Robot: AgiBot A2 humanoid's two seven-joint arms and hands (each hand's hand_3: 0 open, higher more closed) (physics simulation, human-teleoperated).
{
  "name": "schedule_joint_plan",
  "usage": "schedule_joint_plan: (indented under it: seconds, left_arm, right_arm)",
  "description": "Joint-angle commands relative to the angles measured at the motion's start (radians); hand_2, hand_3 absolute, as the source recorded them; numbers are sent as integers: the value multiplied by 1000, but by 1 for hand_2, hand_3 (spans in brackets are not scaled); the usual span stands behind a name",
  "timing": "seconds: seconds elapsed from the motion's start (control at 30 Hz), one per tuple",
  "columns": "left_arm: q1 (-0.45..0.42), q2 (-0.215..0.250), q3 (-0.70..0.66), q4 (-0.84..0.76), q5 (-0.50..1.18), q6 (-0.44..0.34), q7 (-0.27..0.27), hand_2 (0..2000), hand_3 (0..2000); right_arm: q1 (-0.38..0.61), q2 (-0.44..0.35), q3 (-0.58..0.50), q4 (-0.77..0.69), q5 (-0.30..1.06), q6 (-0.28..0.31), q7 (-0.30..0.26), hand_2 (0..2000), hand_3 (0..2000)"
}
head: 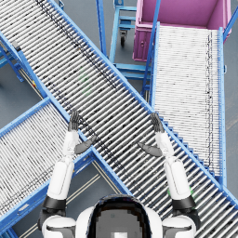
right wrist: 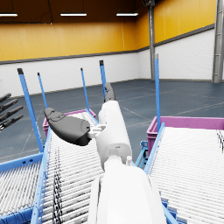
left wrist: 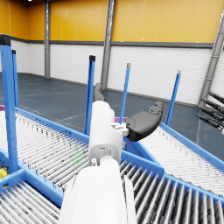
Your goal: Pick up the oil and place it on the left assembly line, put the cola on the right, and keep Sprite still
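Head view, looking steeply down on 3 blue-framed roller conveyors. The central conveyor [head: 116, 111] runs diagonally from 10 o'clock to 5 o'clock; the left conveyor [head: 28, 148] lies at 8 o'clock and the right conveyor [head: 186, 88] at 2 o'clock, over a grey floor [head: 14, 97]. No bottle can be made out with certainty. The candidates are a brighter green object partly hidden under the right forearm and a faint, translucent green smudge [head: 83, 76] on the rollers of the central conveyor, too blurred to tell what it is; the left wrist view shows the same pale green patch [left wrist: 78, 155] on the rollers. A magenta bin [head: 186, 11] stands at 1 o'clock, at the far end of the right conveyor, and the part of its interior in view shows only magenta walls and floor. The left robot hand [head: 74, 132] hovers over the near edge of the central conveyor, spread wide and holding nothing, with its thumb turned inward. The right robot hand [head: 160, 137] mirrors it over the same conveyor, also spread wide and holding nothing. The green smudge lies at 12 o'clock from the left robot hand and 10 o'clock from the right robot hand, well apart from both.
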Motion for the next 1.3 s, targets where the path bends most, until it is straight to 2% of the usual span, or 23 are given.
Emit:
schedule_joint_plan:
  seconds: [0.03, 0.17, 0.27, 0.37, 0.87, 1.13, 1.27, 1.3]
  left_arm:
    - [0, 0, 0, 0, 0, 0, 0, 0, 0]
    - [15, 8, 17, 12, 0, 0, 0, 0, 0]
    - [24, 23, -12, -14, 0, -64, -64, 0, 0]
    - [37, 40, -26, -64, 0, -87, -87, 0, 0]
    - [132, 111, -141, -90, 0, -101, -101, 0, 0]
    - [168, 127, -211, -91, 355, -101, -101, 0, 0]
    - [183, 131, -240, -83, 472, -101, -101, 0, 0]
    - [182, 132, -249, -81, 483, -101, -101, 0, 0]
  right_arm:
    - [0, 0, 0, 0, 0, 0, 0, 0, 0]
    - [9, -5, 18, -11, 0, 0, 0, 0, 0]
    - [19, -20, -13, -5, 0, -63, 64, 0, 0]
    - [28, -35, -25, 25, 0, -86, 87, 0, 0]
    - [83, -90, -158, 91, 0, -100, 101, 0, 0]
    - [112, -106, -223, 92, 355, -100, 101, 0, 0]
    - [120, -111, -249, 84, 439, -100, 101, 0, 0]
    - [81, -111, -251, 73, 447, -100, 101, 0, 0]
